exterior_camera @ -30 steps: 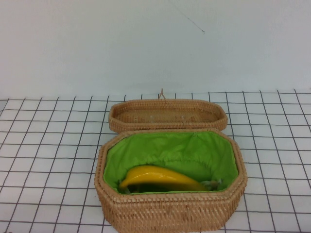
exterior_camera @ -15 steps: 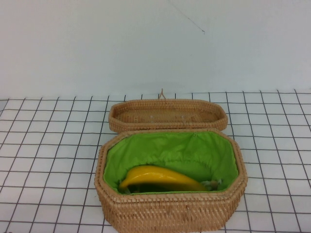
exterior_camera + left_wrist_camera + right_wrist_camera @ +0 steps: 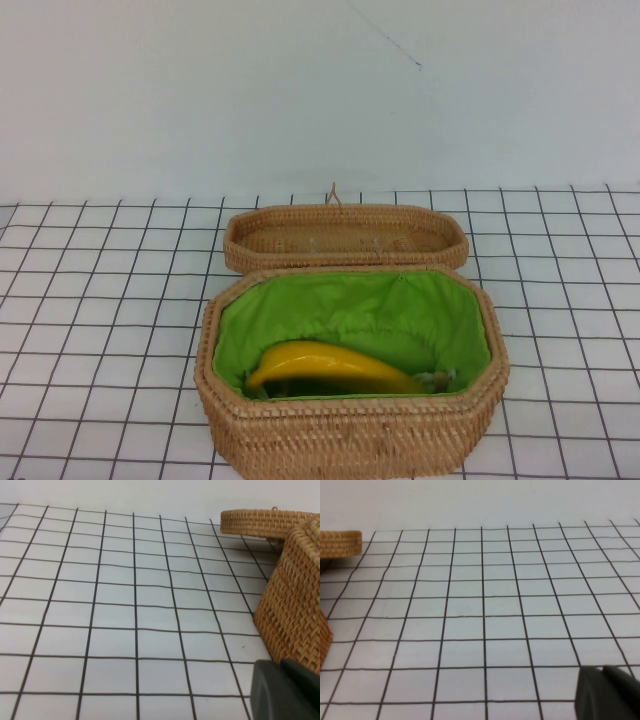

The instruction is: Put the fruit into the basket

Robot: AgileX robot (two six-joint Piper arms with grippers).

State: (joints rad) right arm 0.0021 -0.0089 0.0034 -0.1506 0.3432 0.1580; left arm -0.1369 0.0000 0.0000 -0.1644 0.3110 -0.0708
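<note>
The yellow banana (image 3: 330, 368) lies inside the deep wicker basket (image 3: 350, 432) with green lining, along its near wall. Neither arm shows in the high view. My left gripper (image 3: 282, 662) is shut and empty, high over the table beside the basket's left wall (image 3: 295, 600), apart from it. My right gripper (image 3: 604, 669) is shut and empty over the bare grid to the basket's right; only a corner of the basket (image 3: 324, 637) shows in the right wrist view.
The shallow unlined wicker lid (image 3: 345, 238) with a small loop lies upturned just behind the basket; it also shows in the left wrist view (image 3: 260, 522) and the right wrist view (image 3: 340, 543). The white table has a black grid (image 3: 100, 300). A white wall stands behind.
</note>
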